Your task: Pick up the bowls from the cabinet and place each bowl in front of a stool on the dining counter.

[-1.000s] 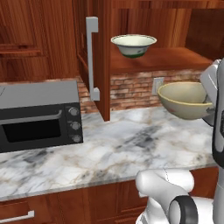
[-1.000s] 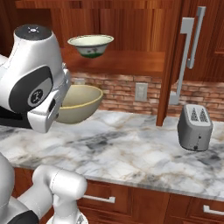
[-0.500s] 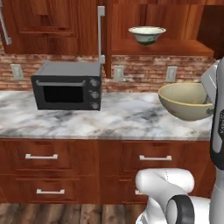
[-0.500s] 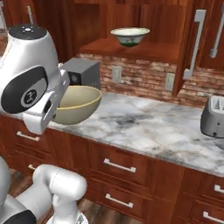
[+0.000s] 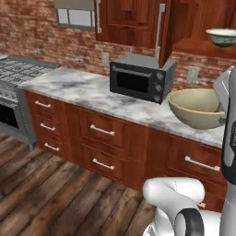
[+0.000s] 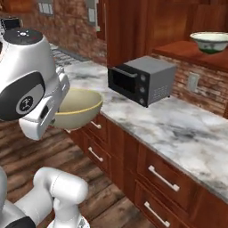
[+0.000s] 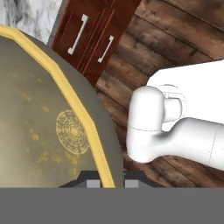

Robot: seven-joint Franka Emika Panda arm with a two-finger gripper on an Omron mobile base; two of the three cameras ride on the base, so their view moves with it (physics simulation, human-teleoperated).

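The gripper is clamped narrowly on the rim of the tan bowl, carrying it upright in the air in front of the marble counter. The pale-green bowl sits on the cabinet shelf, above and right of the microwave

The robot's own casing is covering the near side of the tan bowl beside the microwave. The frame edge is cutting off the pale-green bowl above the microwave and the stove at left.
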